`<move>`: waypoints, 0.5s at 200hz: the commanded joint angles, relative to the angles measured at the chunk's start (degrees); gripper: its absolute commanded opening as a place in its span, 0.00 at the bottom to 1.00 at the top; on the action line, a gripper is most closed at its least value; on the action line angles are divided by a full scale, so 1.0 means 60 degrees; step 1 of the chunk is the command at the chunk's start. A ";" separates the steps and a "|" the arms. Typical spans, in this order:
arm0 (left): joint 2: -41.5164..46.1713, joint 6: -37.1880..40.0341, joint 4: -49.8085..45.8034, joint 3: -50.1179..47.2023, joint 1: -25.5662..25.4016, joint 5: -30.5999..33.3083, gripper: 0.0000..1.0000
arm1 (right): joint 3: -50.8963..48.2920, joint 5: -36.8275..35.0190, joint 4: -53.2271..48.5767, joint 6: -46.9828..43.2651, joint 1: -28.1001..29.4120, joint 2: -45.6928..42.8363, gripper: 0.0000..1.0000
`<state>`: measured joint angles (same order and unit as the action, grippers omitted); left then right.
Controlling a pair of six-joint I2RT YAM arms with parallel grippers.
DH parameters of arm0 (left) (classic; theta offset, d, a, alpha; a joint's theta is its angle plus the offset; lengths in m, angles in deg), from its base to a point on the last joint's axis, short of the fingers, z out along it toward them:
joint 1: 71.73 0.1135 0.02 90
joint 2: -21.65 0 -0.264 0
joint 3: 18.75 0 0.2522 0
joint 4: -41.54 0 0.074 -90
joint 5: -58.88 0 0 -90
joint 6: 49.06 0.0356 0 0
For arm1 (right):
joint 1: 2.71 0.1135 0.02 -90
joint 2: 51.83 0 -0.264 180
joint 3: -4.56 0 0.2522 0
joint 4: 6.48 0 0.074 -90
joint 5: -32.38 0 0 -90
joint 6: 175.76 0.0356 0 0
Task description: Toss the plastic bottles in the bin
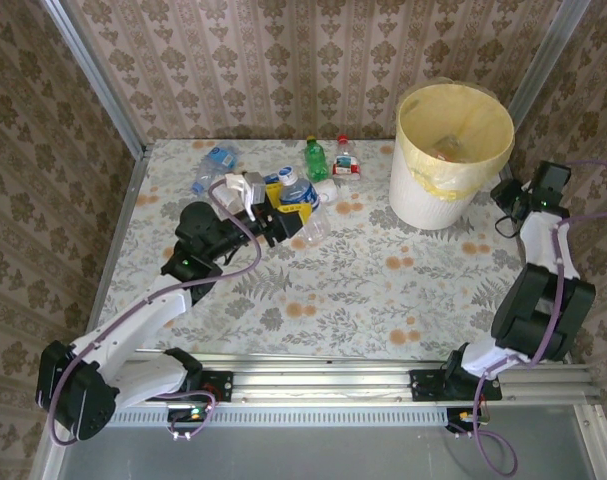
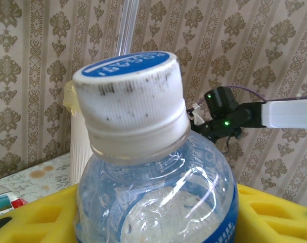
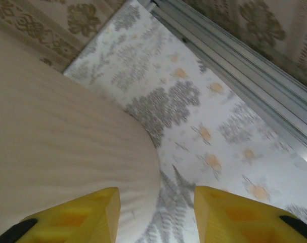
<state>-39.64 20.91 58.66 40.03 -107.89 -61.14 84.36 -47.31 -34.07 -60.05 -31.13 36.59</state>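
The left jaws are clenched on a bottle. In the left wrist view its clear body sits between the yellow pads, and its white cap with the blue top points up toward the camera. We judge from this that the long axis runs across the jaws, near upright, and not along them. The bottle is over the middle-left part of the worktop; we cannot tell if its bottom touches the surface. The bin stands well apart from it, to the right and a little farther back, with its mouth open upward. This is the relation that counts: we think the left arm must carry the bottle rightward and above the rim before it lets go. The right jaws are much nearer to the bin, just beside its right side. They stand apart, with nothing but worktop and the bin's side showing between them. So the right arm is close but carries nothing, and the left arm has the load and the longer way. Other bottles are on the far part of the worktop, behind the held one.
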 commanded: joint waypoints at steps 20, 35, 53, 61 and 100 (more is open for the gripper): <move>0.0755 0.0417 -0.0530 -0.0416 0.0180 0.0547 0.15 | 0.1277 0.2115 0.1563 0.0090 0.0216 0.1509 0.53; 0.1145 0.0537 -0.0949 -0.0592 0.0254 0.1030 0.15 | 0.1531 0.2312 0.1672 -0.0151 0.0616 0.1786 0.55; 0.1700 0.0714 -0.1529 -0.0746 0.0395 0.1515 0.15 | 0.1837 0.2340 0.1464 -0.0440 0.1035 0.2068 0.55; 0.1964 0.0788 -0.1770 -0.0817 0.0479 0.1674 0.15 | 0.1801 0.2422 0.1563 -0.0438 0.1161 0.2101 0.55; 0.2959 0.0907 -0.2641 -0.1042 0.0887 0.2157 0.16 | 0.1230 0.3076 0.2173 -0.0752 0.1577 0.1968 0.57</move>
<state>-24.69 24.41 46.42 34.39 -103.87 -51.39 92.89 -34.07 -24.69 -61.82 -23.00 48.57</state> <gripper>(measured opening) 0.576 0.566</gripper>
